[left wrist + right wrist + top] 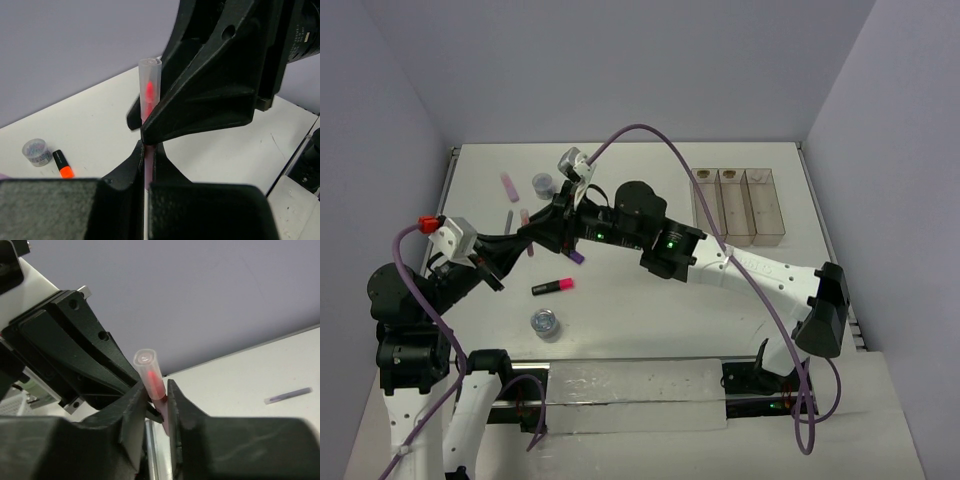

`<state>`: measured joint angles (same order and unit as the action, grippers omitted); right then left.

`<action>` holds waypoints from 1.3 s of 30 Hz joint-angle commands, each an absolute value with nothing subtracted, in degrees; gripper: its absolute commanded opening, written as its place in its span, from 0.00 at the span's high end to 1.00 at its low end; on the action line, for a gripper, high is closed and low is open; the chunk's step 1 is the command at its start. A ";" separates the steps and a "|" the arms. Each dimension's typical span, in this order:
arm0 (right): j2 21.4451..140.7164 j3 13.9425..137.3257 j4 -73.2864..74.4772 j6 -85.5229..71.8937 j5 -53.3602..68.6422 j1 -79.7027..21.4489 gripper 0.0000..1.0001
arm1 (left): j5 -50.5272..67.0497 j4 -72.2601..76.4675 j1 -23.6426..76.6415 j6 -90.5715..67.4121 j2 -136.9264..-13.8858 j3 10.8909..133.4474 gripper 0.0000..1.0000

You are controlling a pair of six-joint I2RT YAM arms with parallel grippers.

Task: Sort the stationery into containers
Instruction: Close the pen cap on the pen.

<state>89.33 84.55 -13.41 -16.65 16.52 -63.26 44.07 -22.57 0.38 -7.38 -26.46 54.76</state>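
A thin pink pen point(149, 90) with a clear cap is held up above the table between both grippers. My left gripper point(148, 150) is shut on its lower shaft. My right gripper point(157, 390) grips the same pen point(150, 372) just below the cap, with a finger pressed on each side. The two grippers meet left of centre point(535, 240). On the table lie a black highlighter with a pink end point(552, 287), one with a purple end point(576, 257) and one with an orange end point(63, 164). The three joined clear containers point(738, 205) stand at the far right.
A round clear pot point(545, 323) sits near the front left and another point(542, 183) at the back left beside a pale pink block point(506, 183). A grey stick point(509, 220) lies under the left arm.
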 commanded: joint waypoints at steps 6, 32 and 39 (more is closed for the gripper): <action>91.01 86.65 -17.35 -19.22 20.17 -63.46 1.00 | 44.26 -20.83 0.09 -6.59 -26.28 55.28 1.00; 89.27 83.80 -21.64 -22.68 20.76 -64.49 1.00 | 43.70 -22.06 0.09 -4.99 -26.76 51.92 0.55; 89.13 83.23 -21.39 -22.19 21.30 -64.59 1.00 | 43.43 -20.90 0.09 -6.88 -26.87 52.05 1.00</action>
